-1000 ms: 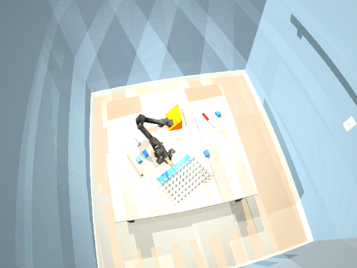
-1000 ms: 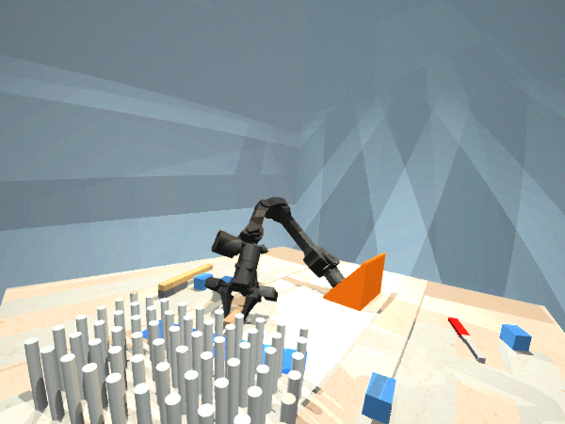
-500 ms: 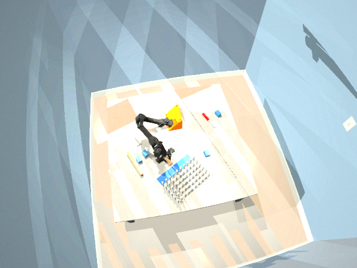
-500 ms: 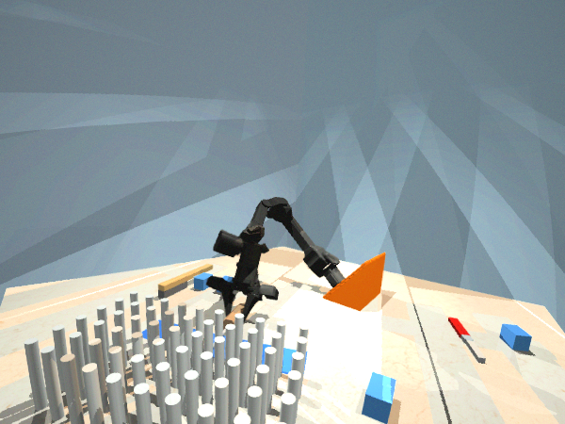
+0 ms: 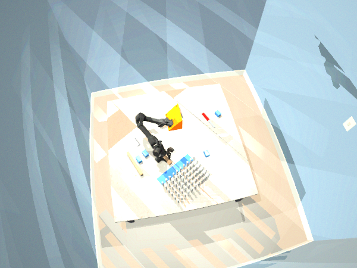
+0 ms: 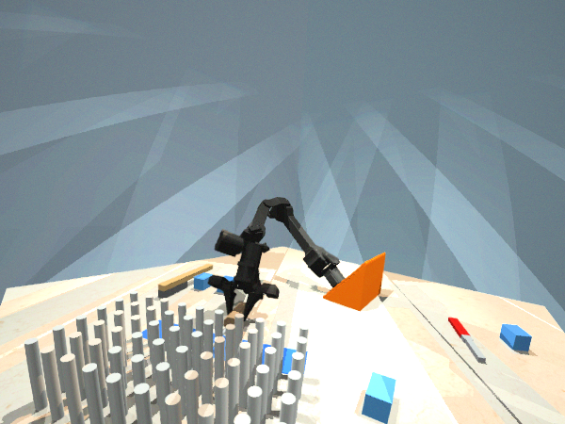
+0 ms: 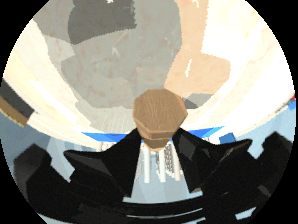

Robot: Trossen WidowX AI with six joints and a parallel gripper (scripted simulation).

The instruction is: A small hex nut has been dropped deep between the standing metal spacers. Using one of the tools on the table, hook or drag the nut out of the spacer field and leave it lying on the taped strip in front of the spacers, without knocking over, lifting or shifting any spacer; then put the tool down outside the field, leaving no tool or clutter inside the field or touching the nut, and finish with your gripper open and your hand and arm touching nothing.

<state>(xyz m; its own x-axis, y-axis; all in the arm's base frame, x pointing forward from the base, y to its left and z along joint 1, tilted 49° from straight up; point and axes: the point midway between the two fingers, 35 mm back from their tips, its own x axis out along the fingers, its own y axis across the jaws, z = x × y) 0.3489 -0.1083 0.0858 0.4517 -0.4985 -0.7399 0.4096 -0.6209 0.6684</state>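
Observation:
My gripper (image 5: pixel 166 157) (image 6: pixel 237 314) (image 7: pixel 155 127) is shut on the wooden handle (image 5: pixel 168 160) (image 6: pixel 232 319) (image 7: pixel 160 112) of a tool, just in front of the spacer field. A thin shaft runs from the handle across the blue taped strip (image 5: pixel 161 179) (image 6: pixel 288 366) (image 7: pixel 105 136) toward the front row of spacers; its far end cannot be made out. The grey metal spacers (image 6: pixel 71 386) (image 7: pixel 147 170) stand upright in rows behind the strip. The hex nut cannot be made out in any view.
A red-handled tool (image 5: pixel 205 116) (image 6: pixel 459 328) lies far to the side. A brush-like bar (image 5: pixel 134 163) (image 6: pixel 185 278) and blue blocks (image 5: pixel 138 159) (image 6: pixel 202 282) lie beside the arm. Another blue block (image 5: pixel 206 153) (image 6: pixel 379 398) lies beside the field. An orange wedge (image 5: pixel 175 125) (image 6: pixel 364 287) stands at the arm's base.

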